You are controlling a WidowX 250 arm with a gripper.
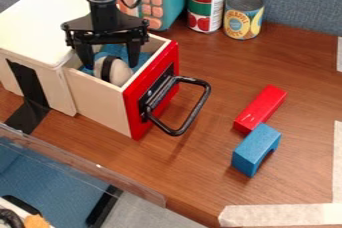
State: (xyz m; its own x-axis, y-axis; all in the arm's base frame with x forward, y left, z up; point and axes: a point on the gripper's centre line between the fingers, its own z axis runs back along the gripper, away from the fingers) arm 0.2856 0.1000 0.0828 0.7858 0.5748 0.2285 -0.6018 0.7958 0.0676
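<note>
Evidently wide, the gripper [111,66] straddled a pale, black-banded toy [119,73] inside the red-fronted drawer [101,106], at ten o'clock; contact unclear. Good handling called for an even, centred squeeze and a vertical path clear of the drawer's walls.

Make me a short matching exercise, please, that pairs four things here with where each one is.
Things:
1. Gripper
2. Handle
3. Taller can
4. Red block

Places:
A. By the blue arch
B. Beside the shorter can
C. At the top of the open drawer
D. On the red front

Pairs: 1-C, 2-D, 3-B, 4-A
</note>
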